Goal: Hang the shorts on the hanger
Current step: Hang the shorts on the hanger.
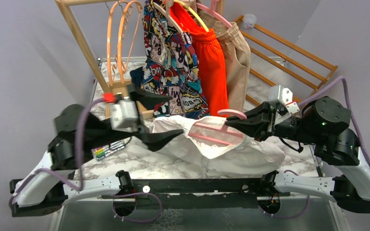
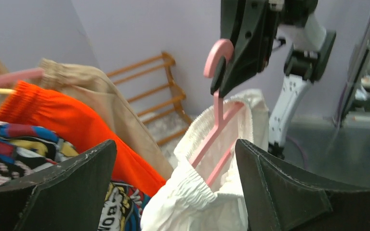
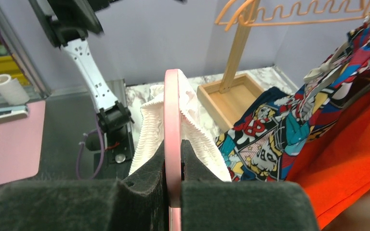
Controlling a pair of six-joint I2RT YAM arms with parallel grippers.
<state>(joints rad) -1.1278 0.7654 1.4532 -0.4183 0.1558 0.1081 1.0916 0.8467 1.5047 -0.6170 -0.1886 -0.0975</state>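
The white shorts [image 1: 231, 149] hang from the pink hanger [image 1: 219, 132] over the marble table. The hanger's shoulders sit inside the gathered waistband [image 2: 197, 202], and its pink shows through the fabric. My right gripper [image 1: 231, 124] is shut on the hanger [image 3: 172, 110] just below the hook [image 2: 219, 53], with the shorts [image 3: 147, 130] spread on both sides beyond its tips [image 3: 173, 149]. My left gripper [image 1: 173, 116] stands wide open at the waistband's left end. In the left wrist view its fingers [image 2: 176, 149] flank the shorts without touching them.
A wooden rack at the back carries empty orange hangers [image 1: 120, 43], comic-print shorts [image 1: 171, 62], orange-red shorts [image 1: 212, 67] and a beige garment [image 1: 236, 57]. Its tray base [image 1: 120, 89] sits behind my left gripper. Markers [image 1: 107, 150] lie at the left; a wooden shelf [image 1: 289, 53] stands back right.
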